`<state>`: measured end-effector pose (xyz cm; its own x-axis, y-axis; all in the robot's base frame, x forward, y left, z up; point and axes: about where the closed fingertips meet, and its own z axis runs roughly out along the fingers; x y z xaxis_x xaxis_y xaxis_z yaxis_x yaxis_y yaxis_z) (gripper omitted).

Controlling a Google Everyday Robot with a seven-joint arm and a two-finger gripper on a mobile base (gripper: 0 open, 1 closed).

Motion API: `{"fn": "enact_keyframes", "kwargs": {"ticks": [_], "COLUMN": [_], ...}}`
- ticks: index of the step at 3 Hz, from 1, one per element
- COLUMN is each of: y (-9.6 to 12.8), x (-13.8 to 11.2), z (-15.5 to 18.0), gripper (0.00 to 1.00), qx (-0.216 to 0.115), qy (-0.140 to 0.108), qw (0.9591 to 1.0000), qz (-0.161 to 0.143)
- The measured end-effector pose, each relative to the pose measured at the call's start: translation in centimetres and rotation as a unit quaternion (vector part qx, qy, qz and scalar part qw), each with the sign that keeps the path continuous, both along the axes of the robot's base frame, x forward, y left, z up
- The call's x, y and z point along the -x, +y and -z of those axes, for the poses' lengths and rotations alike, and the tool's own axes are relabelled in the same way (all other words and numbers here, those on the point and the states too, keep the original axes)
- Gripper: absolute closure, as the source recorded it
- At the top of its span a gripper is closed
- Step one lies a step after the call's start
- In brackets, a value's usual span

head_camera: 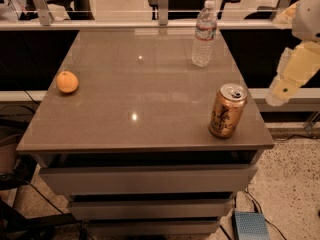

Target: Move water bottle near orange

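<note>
The water bottle (pixel 204 33), clear and ribbed with a white cap and a white-and-red label, stands upright at the far right of the grey-brown table top (pixel 145 104). The orange (pixel 67 81) lies near the table's left edge, far from the bottle. My gripper (pixel 286 86) is on the cream arm at the right edge of the view. It hangs beside the table's right side, off the top, to the right of the can and well short of the bottle. It holds nothing that I can see.
A gold-copper drink can (pixel 227 110) stands upright near the table's front right corner. A metal rail with posts (pixel 162 4) runs behind the table. Drawers (pixel 150 179) sit under the top. A blue box (pixel 250 225) lies on the floor at front right.
</note>
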<state>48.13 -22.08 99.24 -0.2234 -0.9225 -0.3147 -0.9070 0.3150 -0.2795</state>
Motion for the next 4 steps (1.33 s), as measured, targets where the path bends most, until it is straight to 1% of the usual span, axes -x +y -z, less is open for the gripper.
{"fn": "enact_keyframes", "kwargs": {"ticks": [1,2,3,4], "y": [-0.3,0.2,0.9,1.0], "x": [-5.2,-10.8,-15.0,-18.7], "z": [-1.5,-2.9,-3.5,-2.7], "gripper": [0.0,0.0,0.0,0.0], "qx": [-0.051,-0.116,-0.169,-0.193], "qy": [-0.025,-0.055,-0.091,-0.129], "qw": [0.9983,0.9913,0.9799,0.9684], "qz": [0.013,0.028,0.055,0.091]}}
